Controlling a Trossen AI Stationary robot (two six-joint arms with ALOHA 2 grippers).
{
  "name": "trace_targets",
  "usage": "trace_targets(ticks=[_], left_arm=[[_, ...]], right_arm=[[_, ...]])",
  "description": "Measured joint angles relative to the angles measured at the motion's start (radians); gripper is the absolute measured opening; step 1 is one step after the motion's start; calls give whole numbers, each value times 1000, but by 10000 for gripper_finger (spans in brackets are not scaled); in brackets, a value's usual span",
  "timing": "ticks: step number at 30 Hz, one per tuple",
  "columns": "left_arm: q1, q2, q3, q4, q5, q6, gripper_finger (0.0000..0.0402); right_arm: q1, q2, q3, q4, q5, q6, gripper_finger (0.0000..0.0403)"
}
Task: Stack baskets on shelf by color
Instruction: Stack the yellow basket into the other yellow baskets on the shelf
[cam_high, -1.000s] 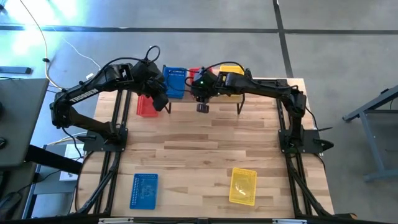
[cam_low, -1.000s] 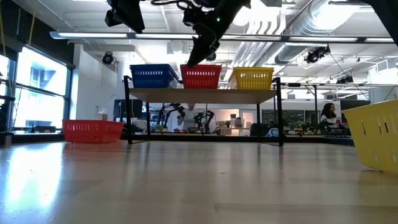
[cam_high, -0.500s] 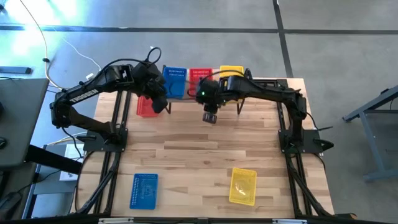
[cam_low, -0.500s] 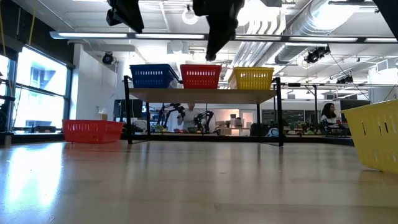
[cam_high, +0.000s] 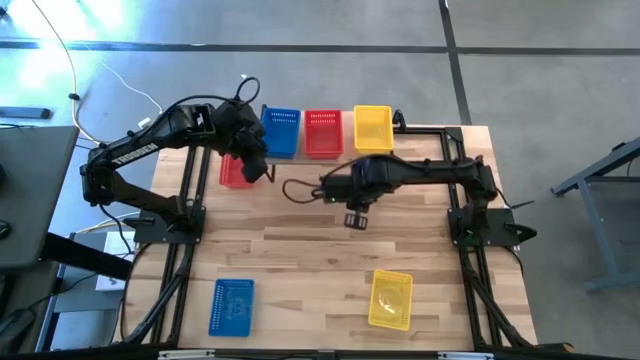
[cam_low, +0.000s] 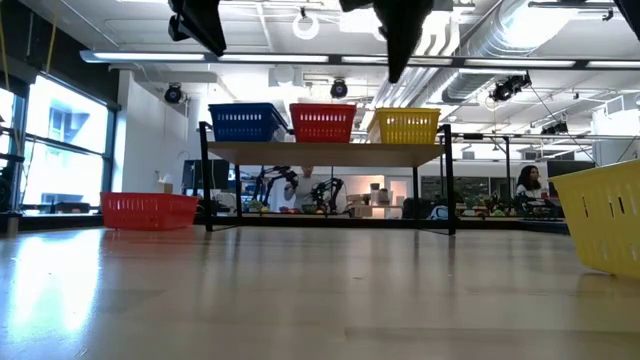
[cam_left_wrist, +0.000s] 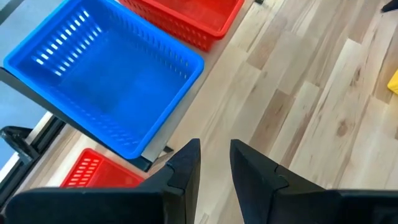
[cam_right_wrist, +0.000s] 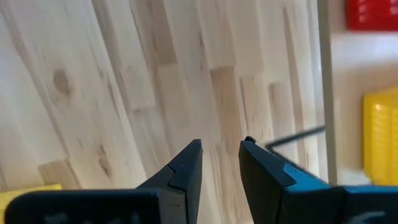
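Note:
The shelf stands at the table's far edge with a blue basket, a red basket and a yellow basket side by side on it. Another red basket rests on the table at the shelf's left end. A blue basket and a yellow basket lie near the front edge. My left gripper hovers in front of the blue shelf basket, narrowly open and empty. My right gripper hangs over the table's middle, narrowly open and empty.
The shelf's thin black legs stand on the table below the board. Bare wood lies between the shelf and the two front baskets. The room behind shows in the low view, with a person far off.
My right gripper has drawn back from the red basket on the shelf toward the table's near edge and somewhat to the right, now over the table's middle. The red basket stays on the shelf between the blue and yellow ones.

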Motion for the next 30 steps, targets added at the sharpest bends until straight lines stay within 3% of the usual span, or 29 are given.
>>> trace_targets(ticks=[6, 12, 21, 30], left_arm=[[0, 0, 0, -13, -6, 0, 78], [-3, 0, 0, -28, 3, 0, 78], [-41, 0, 0, -30, 11, -47, 78], [-118, 0, 0, -37, 12, -206, 78]], right_arm=[[71, -4, -8, -42, 10, 93, 94], [162, -92, -169, -31, -19, 257, 94], [335, -268, -403, 148, -126, 551, 94], [530, -303, -490, 328, -198, 712, 94]])
